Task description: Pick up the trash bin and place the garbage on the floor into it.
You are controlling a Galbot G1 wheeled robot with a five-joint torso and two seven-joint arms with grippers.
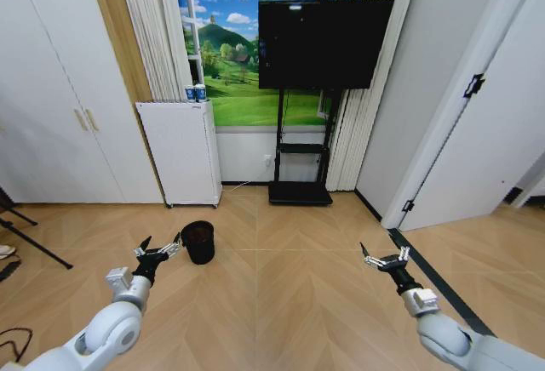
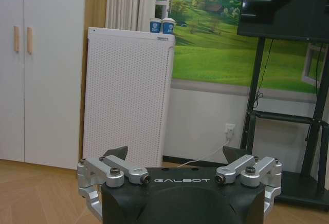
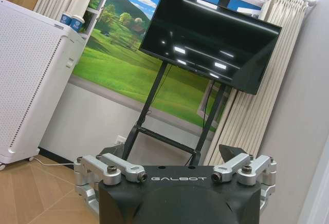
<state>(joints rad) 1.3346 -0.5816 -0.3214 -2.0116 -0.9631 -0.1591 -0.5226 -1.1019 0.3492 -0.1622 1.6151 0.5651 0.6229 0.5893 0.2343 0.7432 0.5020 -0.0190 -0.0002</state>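
Observation:
The trash bin (image 1: 197,242), a small black round wastebasket, stands on the wood floor in front of the white appliance. My left gripper (image 1: 161,243) hovers open just to its left, close to the rim and not touching it. In the left wrist view the left gripper (image 2: 175,155) holds nothing between its spread fingers. My right gripper (image 1: 385,253) hangs open and empty over bare floor, far to the right of the bin. The right wrist view shows the right gripper (image 3: 172,153) facing the TV stand. The garbage is out of view.
A tall white perforated appliance (image 1: 180,151) with two blue cups (image 2: 162,25) on top stands behind the bin. A black TV on a stand (image 1: 313,44) is at the back centre. White cupboards (image 1: 51,107) line the left wall. A tripod leg (image 1: 34,245) crosses the floor at far left.

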